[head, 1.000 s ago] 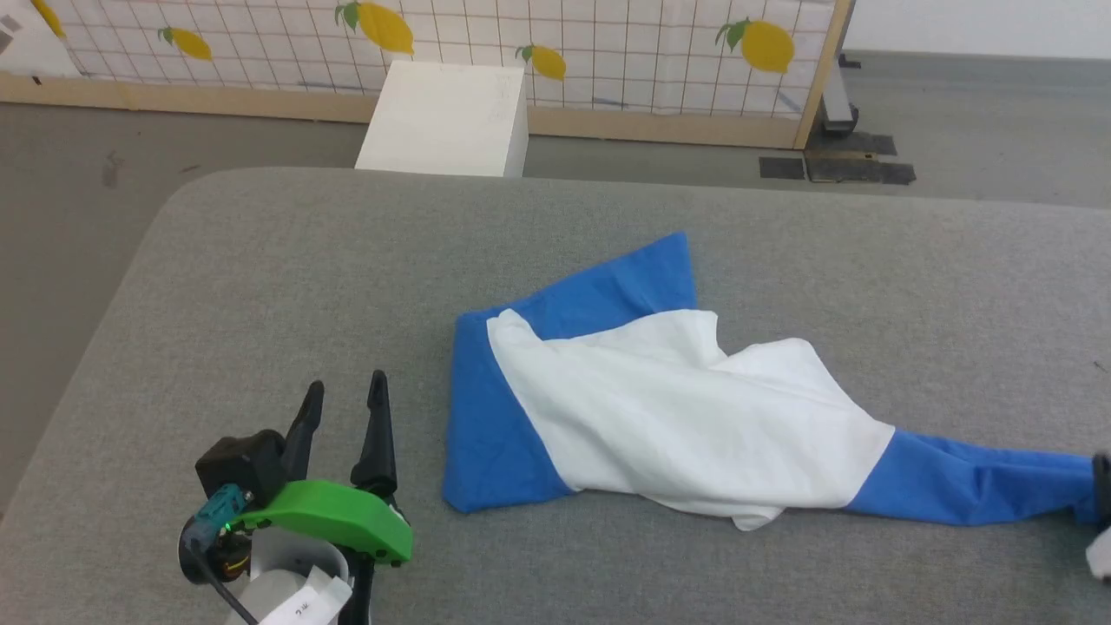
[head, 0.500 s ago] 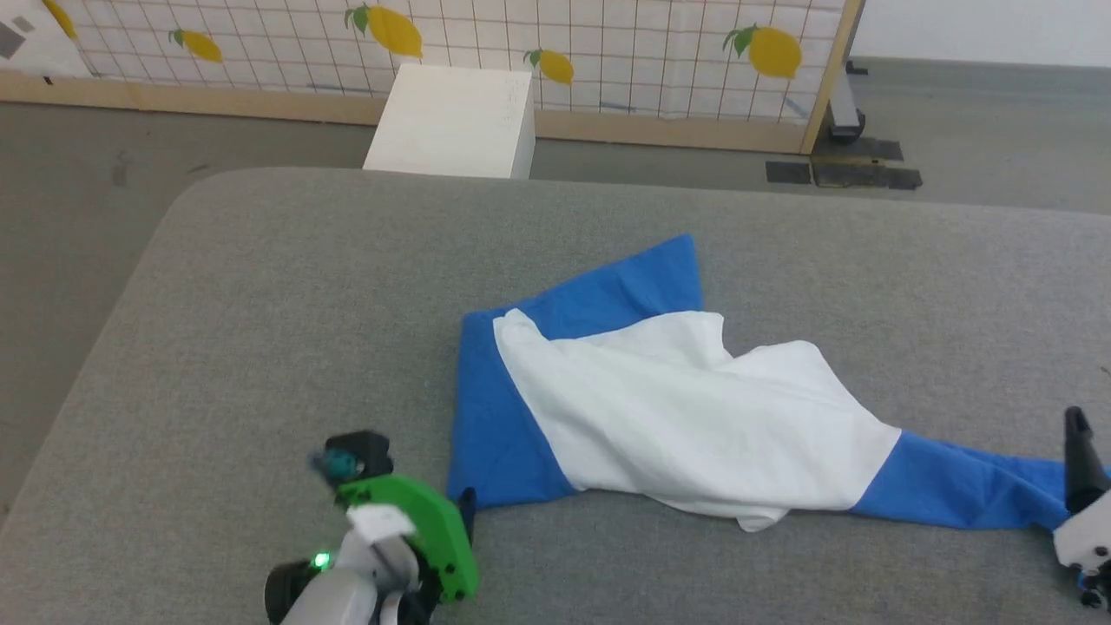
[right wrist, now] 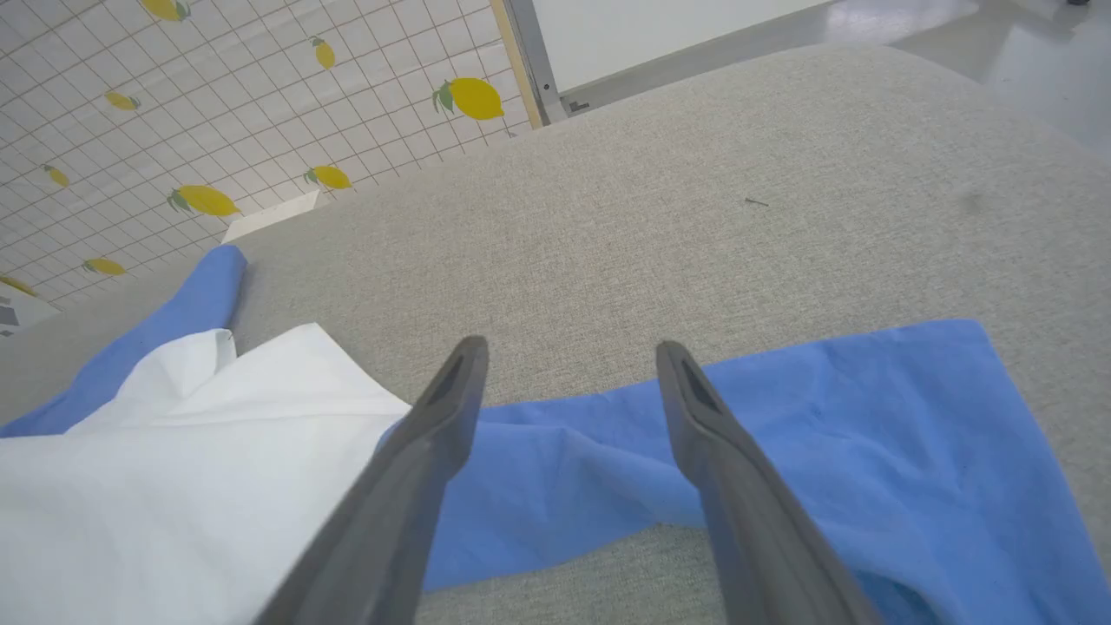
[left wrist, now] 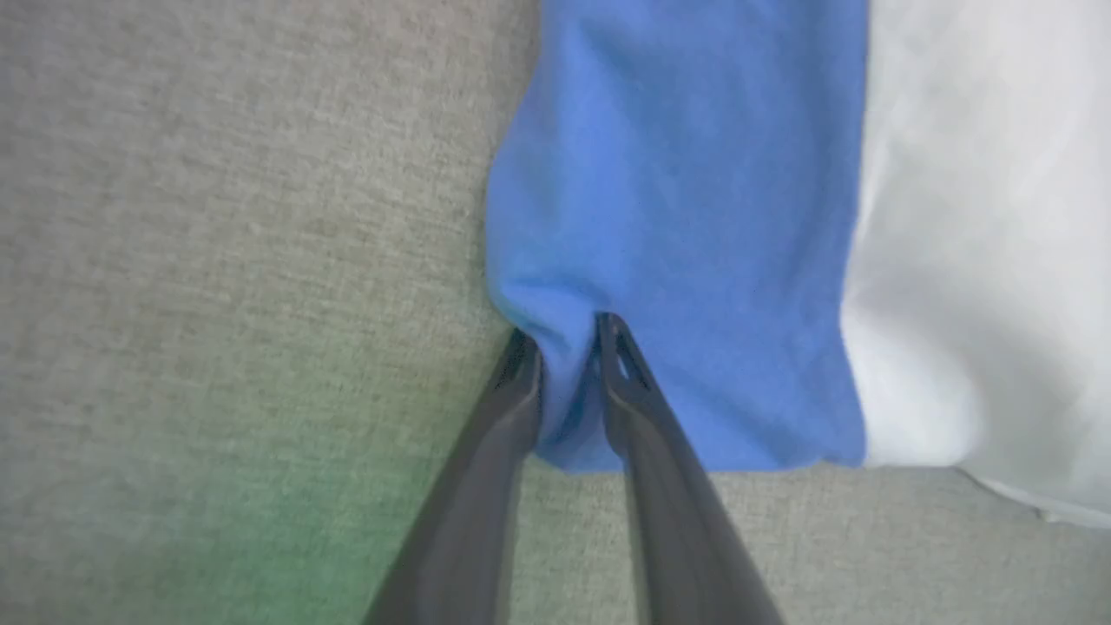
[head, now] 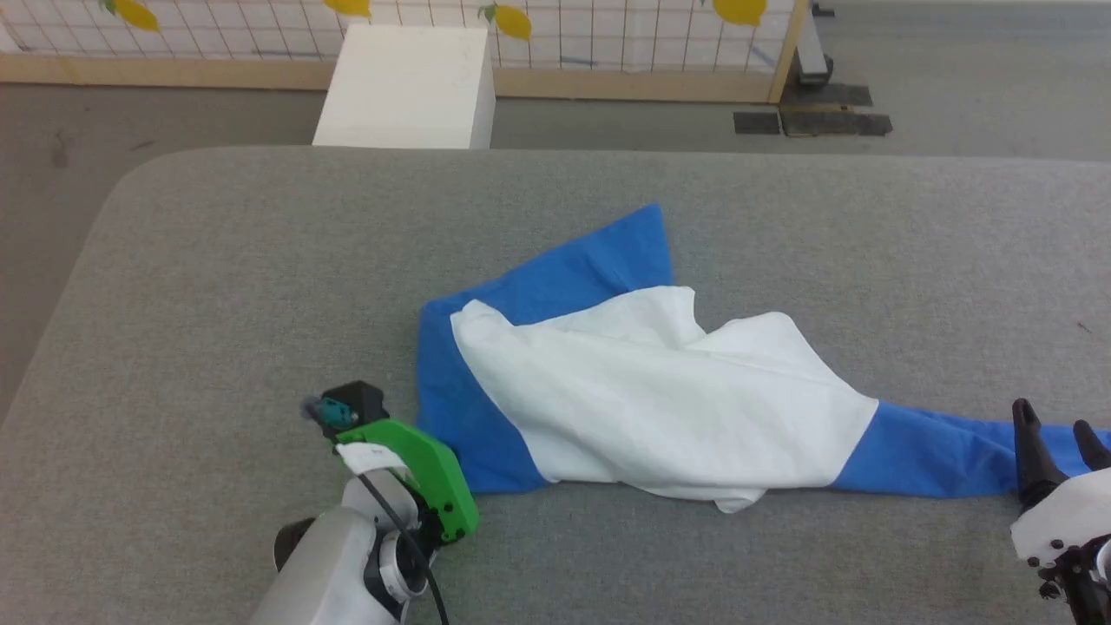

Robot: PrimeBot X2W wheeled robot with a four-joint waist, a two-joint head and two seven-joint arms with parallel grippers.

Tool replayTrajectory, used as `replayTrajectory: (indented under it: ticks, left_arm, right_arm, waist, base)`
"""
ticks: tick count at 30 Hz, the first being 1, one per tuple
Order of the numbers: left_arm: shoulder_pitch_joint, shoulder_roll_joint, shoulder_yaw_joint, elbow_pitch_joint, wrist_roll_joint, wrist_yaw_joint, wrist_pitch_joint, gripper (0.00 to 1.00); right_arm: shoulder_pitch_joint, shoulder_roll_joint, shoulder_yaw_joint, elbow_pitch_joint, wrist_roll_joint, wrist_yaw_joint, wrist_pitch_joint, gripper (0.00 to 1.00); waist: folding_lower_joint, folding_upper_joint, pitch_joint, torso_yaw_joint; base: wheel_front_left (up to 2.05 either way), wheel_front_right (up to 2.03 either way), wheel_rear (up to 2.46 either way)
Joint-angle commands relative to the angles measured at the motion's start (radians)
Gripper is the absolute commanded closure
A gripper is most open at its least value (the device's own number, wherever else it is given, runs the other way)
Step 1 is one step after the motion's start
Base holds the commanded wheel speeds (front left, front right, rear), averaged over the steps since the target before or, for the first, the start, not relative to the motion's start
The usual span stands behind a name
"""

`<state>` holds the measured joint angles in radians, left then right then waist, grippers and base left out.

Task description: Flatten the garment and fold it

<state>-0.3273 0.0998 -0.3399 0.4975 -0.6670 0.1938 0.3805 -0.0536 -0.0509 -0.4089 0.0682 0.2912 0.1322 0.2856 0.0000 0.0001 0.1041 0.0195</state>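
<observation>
Nearest, on the left: left fingers [left wrist: 512, 399] nipped together on a small pucker of blue cloth at the near left corner of the garment [head: 660, 408], low against the grey desk [head: 217, 260]. On the right: right fingers [right wrist: 434, 434] spread wide, gripping nothing, poised just over the long blue sleeve trailing toward the desk's right side. Between the two, lies crumpled and partly rolled on itself, white body rumpled across the middle, another blue part pointing away toward the far edge. Looks thin, soft and light. Likely sags at once when lifted, and bunches rather than slides on the rough desk covering. Best taken by corners and hems, at two well-separated spots, then drawn apart to pull out the wrinkles. Probably calls next for closing on the sleeve end. Beyond the desk: a white box [head: 404, 82] on the floor, then a lemon-patterned screen [head: 608, 35].
</observation>
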Motion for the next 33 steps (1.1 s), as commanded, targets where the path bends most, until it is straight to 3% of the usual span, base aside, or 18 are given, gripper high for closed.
replayTrajectory:
  ticks: [1,6,9,15,18,21,24,28,29,30,33]
  left_arm:
    - [-0.012,-0.018,0.019,-0.002,-0.024,-0.011,-0.031,1.00]
    - [-0.115,0.006,0.132,-0.163,-0.070,-0.040,-0.157,1.00]
    - [-0.150,0.045,0.177,-0.278,-0.068,-0.025,-0.177,1.00]
    - [-0.046,0.137,0.245,-0.490,-0.031,0.102,-0.114,1.00]
    - [0.075,0.173,0.281,-0.512,-0.017,0.180,-0.071,1.00]
    - [0.212,0.162,0.320,-0.491,-0.048,0.235,-0.037,1.00]
    - [0.301,0.135,0.333,-0.442,-0.084,0.254,-0.012,1.00]
    - [0.335,0.099,0.344,-0.376,-0.125,0.241,-0.015,1.00]
    - [0.328,0.093,0.352,-0.373,-0.131,0.234,-0.031,0.62]
    - [0.321,0.090,0.361,-0.377,-0.135,0.226,-0.049,0.00]
    - [0.283,0.098,0.380,-0.420,-0.124,0.175,-0.136,0.00]
  right_arm:
    - [-0.006,0.001,-0.002,0.006,-0.004,-0.002,-0.008,0.00]
    - [0.007,0.001,-0.013,0.019,-0.017,-0.002,-0.012,0.00]
    - [0.004,0.001,-0.001,0.030,-0.017,-0.002,-0.014,0.00]
    - [-0.002,0.001,0.011,0.047,-0.021,-0.002,-0.023,0.00]
    - [-0.003,0.001,0.013,0.050,-0.023,-0.002,-0.025,0.00]
    - [0.000,0.001,0.012,0.051,-0.025,-0.002,-0.026,0.00]
    - [0.004,0.001,0.010,0.050,-0.028,-0.002,-0.022,0.00]
    - [0.005,0.001,0.011,0.049,-0.035,-0.002,-0.017,0.00]
    - [0.004,0.001,0.017,0.047,-0.039,-0.002,-0.015,0.00]
    - [0.002,0.001,0.022,0.045,-0.042,-0.002,-0.014,0.00]
    - [-0.006,0.001,0.064,0.030,-0.057,-0.002,-0.005,0.00]
  waist:
    - [0.0000,-0.0001,0.001,0.002]
    - [0.0000,-0.0001,-0.018,0.036]
    - [0.0000,-0.0001,-0.031,0.050]
    - [0.0000,-0.0001,-0.049,0.077]
    - [0.0000,-0.0001,-0.048,0.084]
    - [0.0000,-0.0001,-0.044,0.093]
    - [0.0000,-0.0001,-0.036,0.102]
    - [0.0000,-0.0001,-0.029,0.122]
    - [0.0000,-0.0001,-0.029,0.127]
    - [0.0000,-0.0001,-0.030,0.131]
    - [0.0000,-0.0001,-0.032,0.147]
  base:
    - [0.00,0.00,0.00]
    - [0.00,0.00,0.00]
    - [0.00,0.00,0.00]
    - [0.00,0.00,0.00]
    - [0.00,0.00,0.00]
    - [0.00,0.00,0.00]
    - [0.00,0.00,0.00]
    - [0.00,0.00,0.00]
    - [0.00,0.00,0.00]
    - [0.00,0.00,0.00]
    - [0.00,0.00,0.00]
